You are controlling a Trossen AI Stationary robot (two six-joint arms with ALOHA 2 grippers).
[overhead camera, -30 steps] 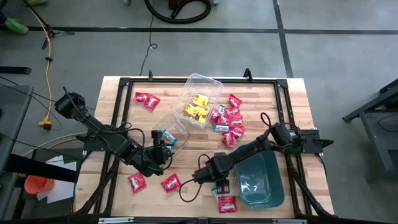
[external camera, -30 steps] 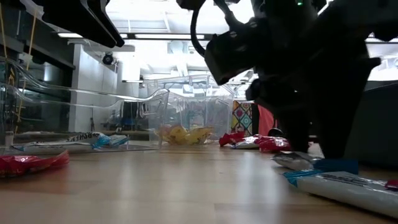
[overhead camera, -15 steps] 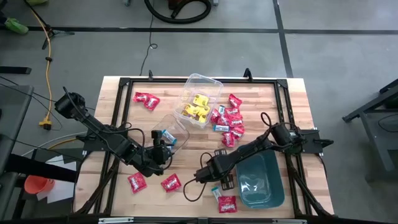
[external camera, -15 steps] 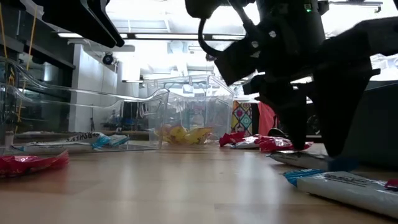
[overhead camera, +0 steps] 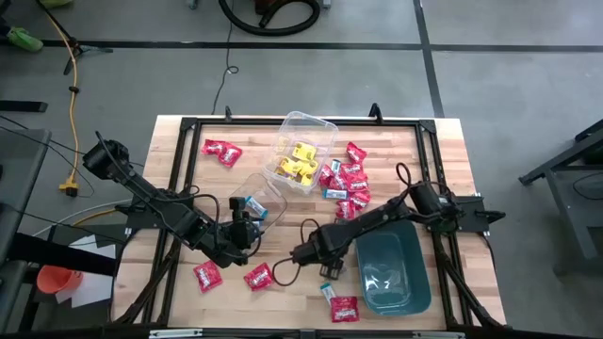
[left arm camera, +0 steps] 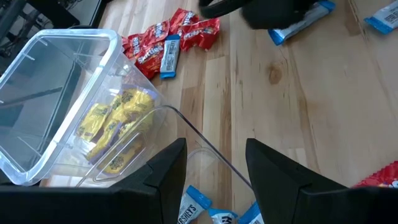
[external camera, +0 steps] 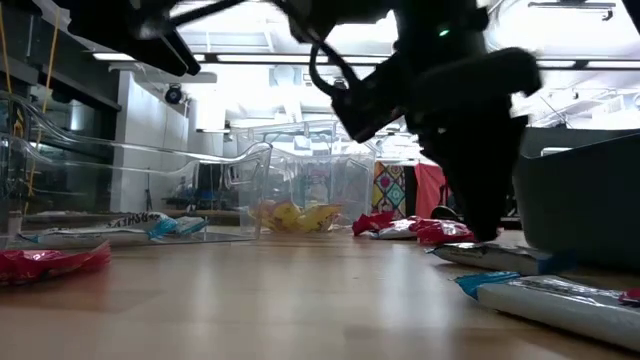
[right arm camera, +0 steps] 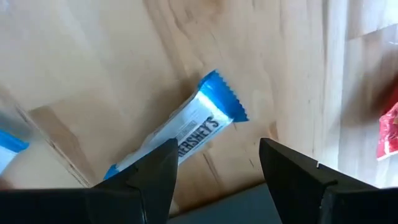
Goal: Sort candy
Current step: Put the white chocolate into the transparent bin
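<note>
Just ahead of the right jaws, which stand wide and hold nothing, a blue-and-white candy bar lies flat on the counter. Its long axis runs slantwise across the gap between the two fingers, one crimped end pointing away from the wrist, so the jaws would likely need a turn to close across its narrow width. This arm is plainly the nearer one to it. A second blue bar lies a little behind these jaws, toward the front edge, with a red packet beside it and the teal bin close on the arm's outer side.

The left jaws also stand wide and empty, hovering at the rim of a clear tub with blue bars inside. Beyond them sits an upright tub of yellow candy, and farther still a heap of red packets.
</note>
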